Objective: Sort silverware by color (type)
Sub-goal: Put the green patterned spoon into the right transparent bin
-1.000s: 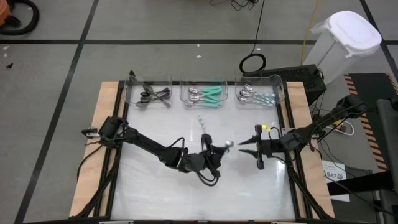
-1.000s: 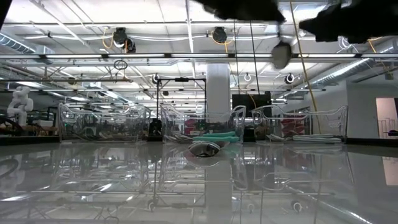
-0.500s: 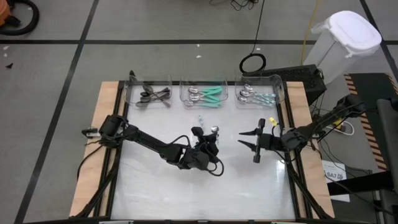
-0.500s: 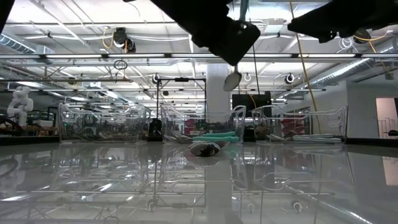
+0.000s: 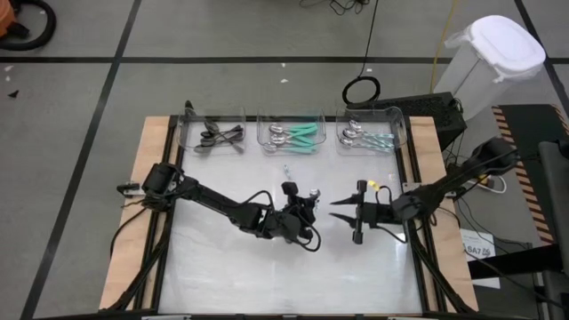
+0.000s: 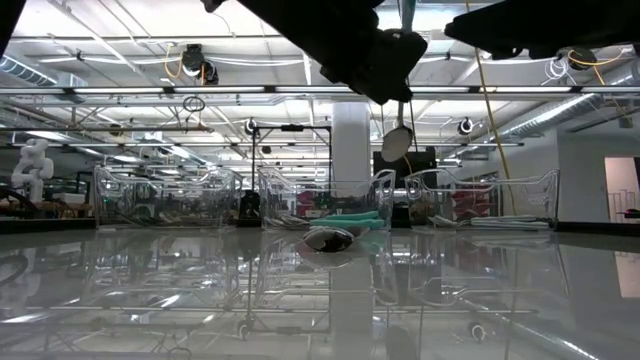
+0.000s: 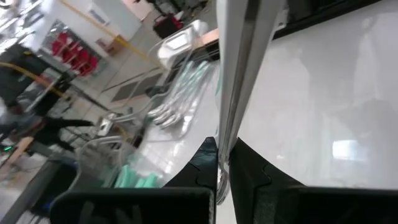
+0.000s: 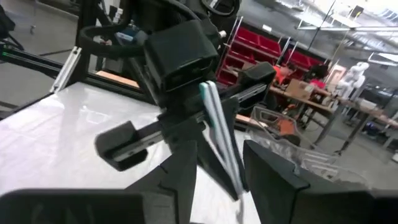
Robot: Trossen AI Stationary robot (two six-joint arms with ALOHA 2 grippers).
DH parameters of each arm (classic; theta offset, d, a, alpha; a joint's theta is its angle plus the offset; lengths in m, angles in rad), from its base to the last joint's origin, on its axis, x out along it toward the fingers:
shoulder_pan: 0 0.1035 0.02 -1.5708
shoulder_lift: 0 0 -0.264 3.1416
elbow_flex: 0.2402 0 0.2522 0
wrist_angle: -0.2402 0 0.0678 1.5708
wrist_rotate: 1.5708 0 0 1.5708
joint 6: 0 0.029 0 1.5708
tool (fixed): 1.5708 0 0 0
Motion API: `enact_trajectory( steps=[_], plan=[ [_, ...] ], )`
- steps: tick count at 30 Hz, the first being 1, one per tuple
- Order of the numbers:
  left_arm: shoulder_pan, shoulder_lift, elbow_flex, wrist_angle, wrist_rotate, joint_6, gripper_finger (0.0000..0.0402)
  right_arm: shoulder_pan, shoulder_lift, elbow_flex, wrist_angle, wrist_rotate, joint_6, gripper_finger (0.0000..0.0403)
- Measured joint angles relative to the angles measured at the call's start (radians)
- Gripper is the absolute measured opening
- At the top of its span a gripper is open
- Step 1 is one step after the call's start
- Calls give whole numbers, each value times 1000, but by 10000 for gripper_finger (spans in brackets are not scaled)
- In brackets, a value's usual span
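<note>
High view: the left gripper [image 5: 300, 203] sits over the middle of the white surface [image 5: 222, 267], the right gripper [image 5: 342, 212] just beside it, both well short of the three bins at the far edge.
Left fingers: pinched narrow on a spoon [image 6: 397, 143], which in the low view hangs bowl-down below the dark wrist, clear of the surface.
Spoon handle: the left wrist view shows a thin shiny shaft [image 7: 239, 81] running up out of the pinch; the right wrist view shows only a teal stripe on it [image 8: 214, 121], so it looks like one of the pale-blue-handled kind.
Right fingers: spread apart, holding nothing, tips pointed toward the left gripper.
Loose piece: one more utensil [image 5: 288, 171] lies on the surface, between the grippers and the middle bin.
Left bin [image 5: 187, 133]: dark utensils [image 5: 218, 136].
Middle bin [image 5: 264, 133]: teal-handled pieces [image 5: 298, 136].
Right bin [image 5: 400, 132]: pale-blue-handled pieces [image 5: 364, 138].
Handling, as a judgement: light and rigid, so it will not sag, but the polished metal is slippery and a pinch at one end lets it swing or twist.
Where to hold: on the handle, toward its middle, across the flat faces; the rounded bowl gives the fingers little to bite on.
Likely destination: the right bin, if the pale-blue reading is right.
</note>
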Motion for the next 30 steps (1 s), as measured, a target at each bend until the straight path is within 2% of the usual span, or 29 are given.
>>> enact_trajectory(
  steps=[5,12,15,18,23,30],
  plan=[
    [0,0,0,2,40,2,14,-20,67,6,85,-27,3,143],
    [2,0,0,2,46,8,14,-25,172,130,-1,-23,29,185],
    [2,0,0,-2,73,13,14,-25,215,162,-6,25,16,193],
    [2,0,0,-7,94,13,14,-25,235,164,7,29,-13,193],
    [1,0,0,-15,122,27,14,-25,235,164,12,25,-41,163],
    [-1,0,0,-23,140,31,14,-25,235,164,14,-51,-50,72]
  ],
)
